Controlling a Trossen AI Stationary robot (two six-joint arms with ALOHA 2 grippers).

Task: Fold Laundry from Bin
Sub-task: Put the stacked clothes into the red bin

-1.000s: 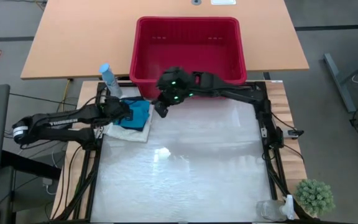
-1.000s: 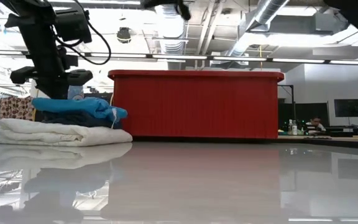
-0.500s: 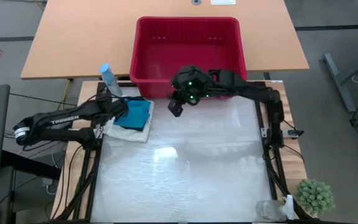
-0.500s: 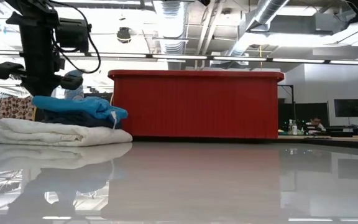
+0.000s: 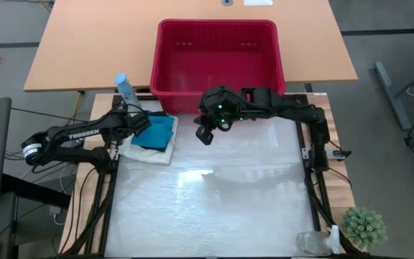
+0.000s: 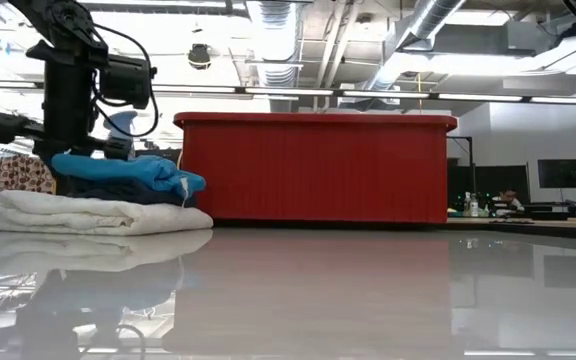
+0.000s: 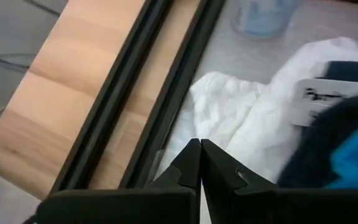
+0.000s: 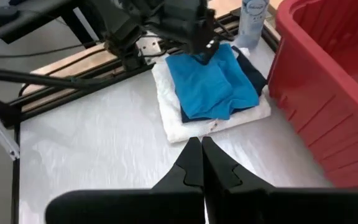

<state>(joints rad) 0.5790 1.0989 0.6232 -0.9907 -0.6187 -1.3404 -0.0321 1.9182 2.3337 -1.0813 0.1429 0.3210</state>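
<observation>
The laundry (image 5: 153, 137) lies as 1 stack on the white mat near the table's far-left corner: a white cloth at the bottom, a dark navy piece on it, a teal-blue piece (image 8: 209, 84) on top. The stack's long axis seems to run roughly from the bin side toward the table's near edge, and its far corner sits just beside the bin's left end. The bin (image 5: 218, 57) itself stands at the far edge of the table, and from above I see nothing in it (only red floor and walls).

The relation that matters is who is nearer the stack. The left gripper (image 5: 136, 124) hangs at the stack's left edge, over the white cloth and the mat's dark frame, fingers pressed together and holding nothing; its wrist view looks down on crumpled white fabric right past the fingertips. The right gripper (image 5: 205, 134) hovers over bare mat to the stack's right, in front of the bin's near wall, also pinched tight and empty, pointing toward the stack. So the left arm is plainly the closer of the 2.

With the bin apparently empty and all 3 pieces stacked, I judge the folding close to done; any last tidy would fall to the left arm.

In the way: a pale blue bottle (image 5: 125, 88) stands just beyond the stack's far-left corner, close to the left arm. A small potted plant (image 5: 364, 226) sits at the near-right corner, well apart.
</observation>
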